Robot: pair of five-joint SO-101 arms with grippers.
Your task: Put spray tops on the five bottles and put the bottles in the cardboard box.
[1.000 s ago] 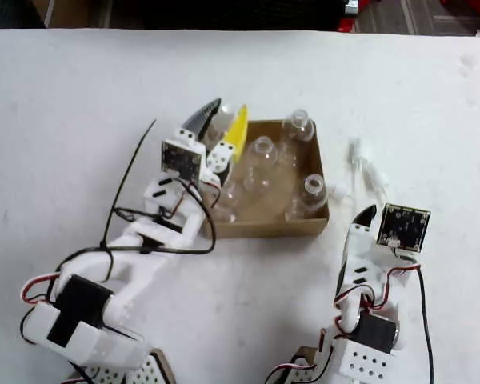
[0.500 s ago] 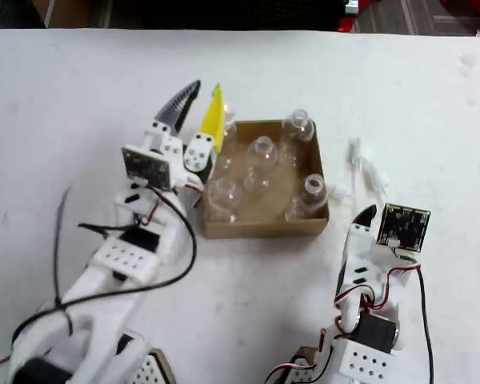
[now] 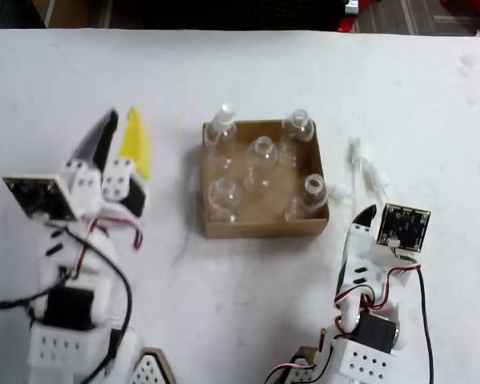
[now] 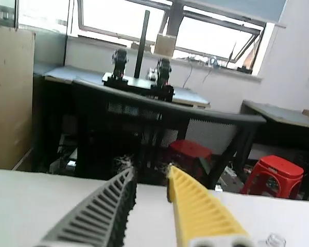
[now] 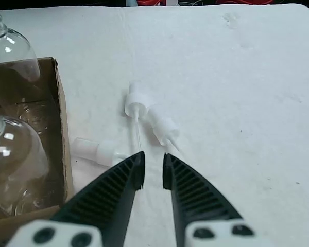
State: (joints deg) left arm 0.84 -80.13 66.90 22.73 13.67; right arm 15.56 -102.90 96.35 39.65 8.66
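The cardboard box (image 3: 264, 226) sits mid-table with several clear bottles in it. The bottle at its far left corner (image 3: 218, 138) wears a white spray top; the other bottles (image 3: 262, 152) have bare necks. My left gripper (image 3: 122, 116), grey and yellow fingers, hovers open and empty left of the box, and in the left wrist view (image 4: 150, 175) it points toward the room. My right gripper (image 5: 153, 157) rests near the box's right front corner (image 3: 360, 220), fingers almost together with nothing between them. Three loose spray tops (image 5: 135, 103) (image 5: 162, 126) (image 5: 95, 149) lie just ahead of it.
The spray tops (image 3: 366, 168) lie on the white table right of the box. Bare tabletop (image 3: 104, 72) spreads to the left, far side and right. The box wall (image 5: 62, 118) and two bottles (image 5: 10, 56) stand beside the right gripper.
My left arm has pulled back from the box's far left corner to the left and toward the front. The capped bottle stays in the box. The right arm has not moved.
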